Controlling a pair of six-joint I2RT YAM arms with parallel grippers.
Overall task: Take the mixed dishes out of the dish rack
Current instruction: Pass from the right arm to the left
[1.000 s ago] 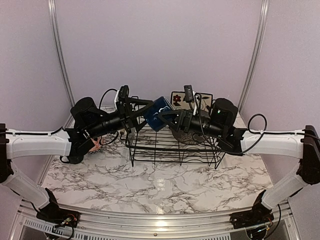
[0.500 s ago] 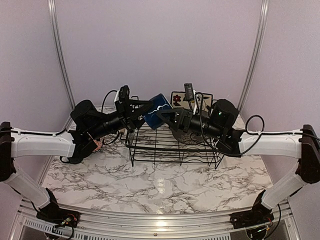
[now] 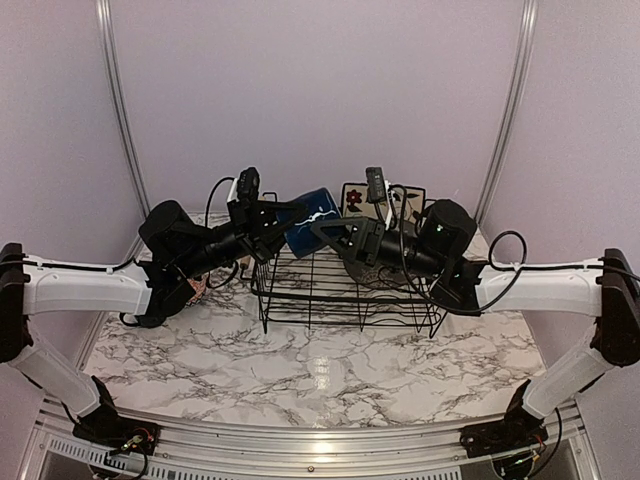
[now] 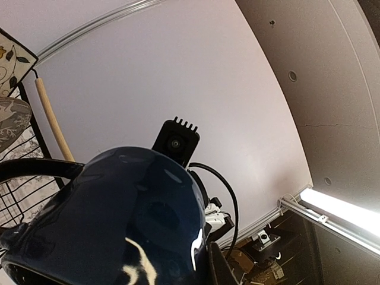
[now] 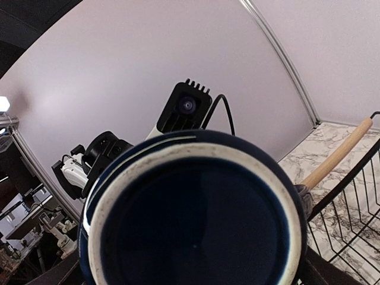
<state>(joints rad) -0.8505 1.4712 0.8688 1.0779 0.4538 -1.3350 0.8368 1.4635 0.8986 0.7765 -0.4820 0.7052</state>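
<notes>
**Top external.** Dark blue mug (image 3: 308,222): raised over the left end of the dish rack (image 3: 350,300), above its top rim and touching none of its wires. Right gripper (image 3: 330,232): jaws spread wide around the mug, gripping it from the right. Left gripper (image 3: 278,222): its tips meet the mug's left side, but the mug hides them, so whether they have clamped cannot be told. Square floral plate (image 3: 353,196): upright at the rack's far edge, just behind the mug. Marble table (image 3: 300,370): a broad strip shows between the rack's near edge and the arm bases.

**Left wrist.** The mug's glossy side fills the lower left. The rack's wooden handle (image 4: 52,122) runs behind it. Grey plate (image 4: 10,122): at the left border below the floral plate's corner. The opposite wrist camera (image 4: 176,141) sits just over the mug.

**Right wrist.** The mug's pale-ringed base faces the lens, filling most of the view. Rack wires lie lower right, with the marble beyond them.
</notes>
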